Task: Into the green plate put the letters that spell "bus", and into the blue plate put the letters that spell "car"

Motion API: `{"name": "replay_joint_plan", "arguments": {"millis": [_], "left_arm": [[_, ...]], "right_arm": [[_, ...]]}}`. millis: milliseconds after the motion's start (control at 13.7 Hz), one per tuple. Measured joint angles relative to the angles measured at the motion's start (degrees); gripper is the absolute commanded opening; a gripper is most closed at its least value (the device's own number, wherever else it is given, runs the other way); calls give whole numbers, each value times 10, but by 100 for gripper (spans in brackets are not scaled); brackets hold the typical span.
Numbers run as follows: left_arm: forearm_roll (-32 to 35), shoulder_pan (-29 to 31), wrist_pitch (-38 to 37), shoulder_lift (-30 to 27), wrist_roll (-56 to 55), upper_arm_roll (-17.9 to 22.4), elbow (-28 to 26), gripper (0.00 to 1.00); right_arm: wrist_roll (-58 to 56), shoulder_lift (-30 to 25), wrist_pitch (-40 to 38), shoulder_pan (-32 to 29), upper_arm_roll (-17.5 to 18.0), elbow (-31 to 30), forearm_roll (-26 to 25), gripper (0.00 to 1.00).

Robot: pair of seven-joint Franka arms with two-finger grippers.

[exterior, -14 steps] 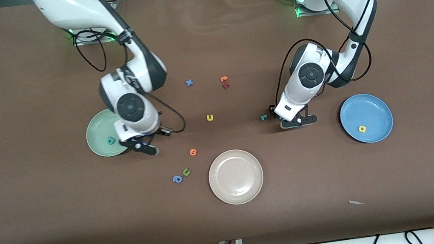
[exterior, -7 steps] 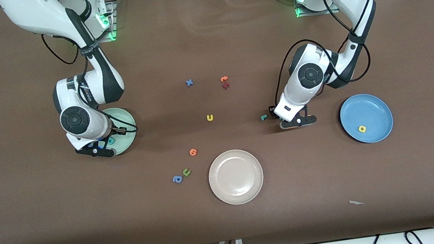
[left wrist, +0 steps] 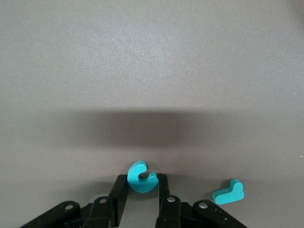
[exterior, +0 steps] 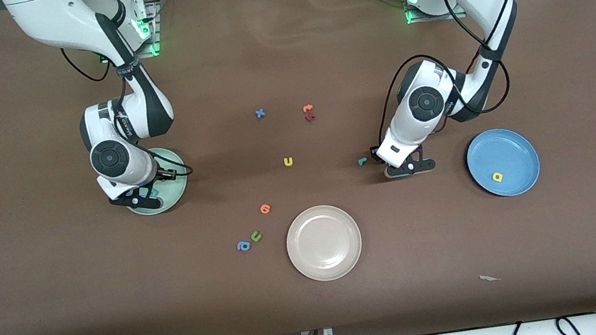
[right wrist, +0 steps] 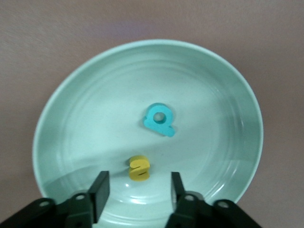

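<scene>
Hovering low over the pale mint-green round plate [right wrist: 228,95], at about nine o'clock on the brown surface [exterior: 320,318] as the front camera sees it, the right gripper [right wrist: 138,183] has its fingers spread wide. Nothing is between them. The small yellow foam "s" [right wrist: 139,168] lies flat on the plate floor right beneath that gap, and the teal foam "b" [right wrist: 159,119] rests just beside it, so open fingers make sense: by my read, this is a drop-off.

Over toward three o'clock, the left gripper [left wrist: 142,186] is down at the surface, pinching the teal foam "c" [left wrist: 135,183] between its fingertips. The letter looks chunky and soft, lying flat with its opening turned away from the wrist. The teal foam "r" [left wrist: 228,192] lies just beside it, apart from the fingers, at roughly the gripper's nine o'clock in the front view. Low and square looks like the only way to catch something this tiny.

The sky-blue round plate [exterior: 508,151], at four o'clock from that gripper, holds only the yellow foam "a" [exterior: 497,177]. The yellow foam "u" [exterior: 288,161] waits near the surface's centre, at twelve o'clock from the beige-white plate [exterior: 324,243].
</scene>
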Motion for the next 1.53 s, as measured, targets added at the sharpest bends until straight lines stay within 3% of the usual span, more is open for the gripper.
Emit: {"name": "replay_joint_plan", "arguments": {"millis": [219, 438, 656, 875, 1312, 1531], "left_arm": [[0, 0, 0, 0, 0, 0, 0, 31], [0, 0, 0, 0, 0, 0, 0, 27], [0, 0, 0, 0, 0, 1, 0, 26], [0, 1, 0, 0, 0, 1, 1, 24], [0, 4, -16, 0, 1, 6, 21, 23], [4, 25, -139, -1, 44, 7, 93, 21]], "right_arm": [[18, -12, -67, 3, 8, 56, 6, 100], [139, -12, -80, 11, 59, 103, 11, 100], [305, 27, -74, 22, 120, 159, 13, 99], [437, 86, -16, 25, 164, 213, 57, 95], [557, 155, 85, 96, 175, 233, 68, 69], [558, 168, 96, 103, 175, 241, 68, 61]]}}
